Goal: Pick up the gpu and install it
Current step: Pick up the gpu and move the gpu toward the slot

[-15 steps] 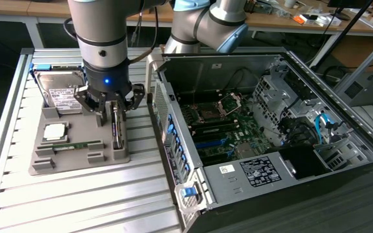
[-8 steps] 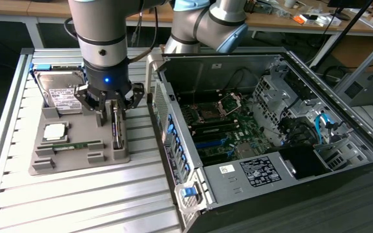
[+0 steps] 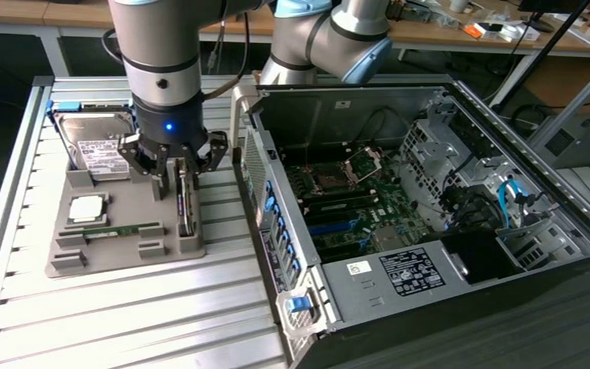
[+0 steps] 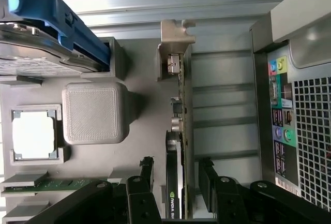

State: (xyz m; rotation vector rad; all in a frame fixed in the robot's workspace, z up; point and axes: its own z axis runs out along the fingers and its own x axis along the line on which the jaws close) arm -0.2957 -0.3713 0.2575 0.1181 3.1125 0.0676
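Gripper (image 3: pixel 179 181) (image 4: pixel 177 175) is low over the grey tray (image 3: pixel 120 254) (image 4: pixel 139 79), which sits on the slatted metal table (image 3: pixel 120 323) (image 4: pixel 207 1).

Jaws are partly open, with one finger (image 4: pixel 147 175) on each side of the gpu (image 3: pixel 184 211) (image 4: pixel 181 105). There is a gap at both sides, so nothing is gripped.

The gpu stands on its long edge in a slot along the tray edge nearest the open computer case (image 3: pixel 398 231) (image 4: pixel 300 105). Its metal bracket is at the end away from the fingers.

Other tray contents:
- Hard drive (image 3: pixel 95 150) (image 4: pixel 36 58) at the far end (blue carrier behind it).
- Processor chip (image 3: pixel 87 206) (image 4: pixel 32 133) mid-tray.
- Green memory stick (image 3: pixel 120 229) (image 4: pixel 57 184) beside the chip, towards the near end.
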